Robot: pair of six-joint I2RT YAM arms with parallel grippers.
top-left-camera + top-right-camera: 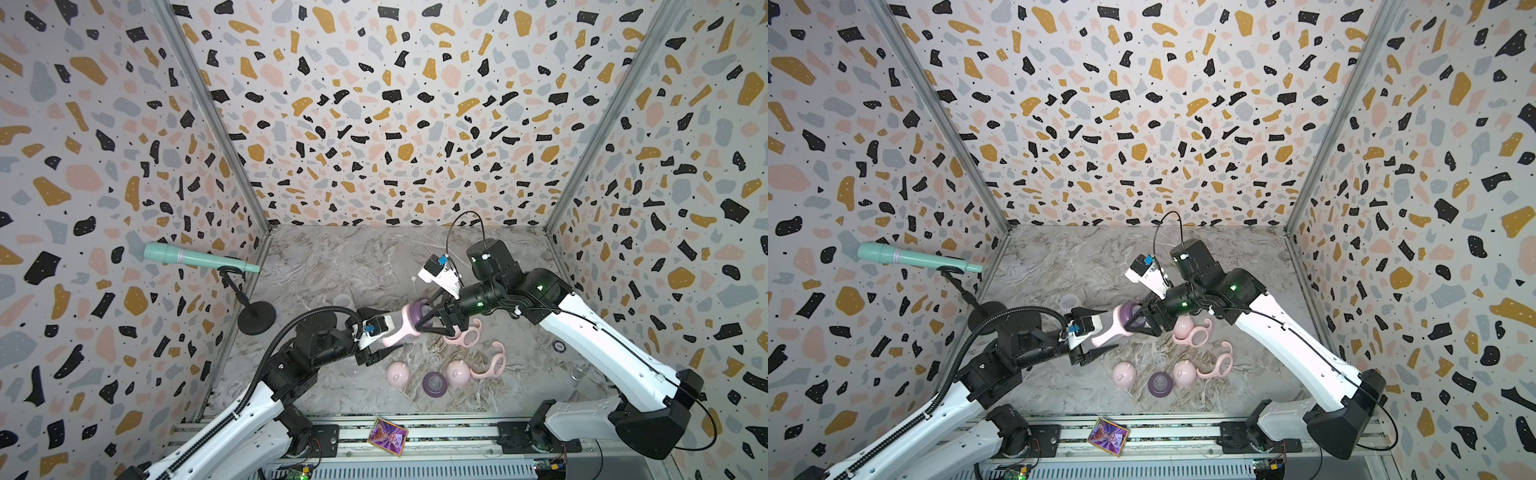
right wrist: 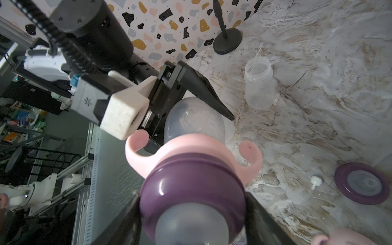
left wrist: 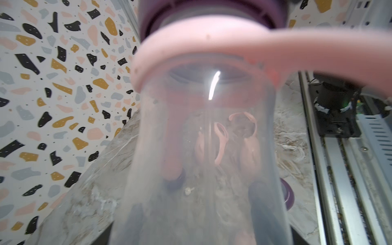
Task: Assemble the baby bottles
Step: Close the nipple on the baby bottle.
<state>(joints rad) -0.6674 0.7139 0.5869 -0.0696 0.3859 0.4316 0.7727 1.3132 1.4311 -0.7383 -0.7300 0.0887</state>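
One baby bottle [image 1: 392, 328] hangs tilted above the table between both arms, also seen in a top view as baby bottle [image 1: 1106, 330]. My left gripper [image 1: 388, 334] is shut on its clear body [image 3: 201, 148], with dark fingers [image 3: 261, 207] showing through the plastic. A pink two-handled collar [image 2: 191, 150] sits on the neck. My right gripper [image 2: 193, 212] is shut on the purple teat ring [image 2: 192, 191] at the top. Loose on the table lie two pink caps [image 1: 398, 374] [image 1: 458, 371], a purple teat ring [image 1: 434, 383], two pink collars [image 1: 467, 332] [image 1: 494, 361] and a clear bottle [image 2: 258, 84].
A teal microphone [image 1: 195, 257] on a black stand [image 1: 256, 318] occupies the back left of the table. A third pink cap [image 1: 1183, 326] lies beside the collars. A colourful card [image 1: 387, 436] rests on the front metal rail [image 1: 457, 432]. Patterned walls close three sides.
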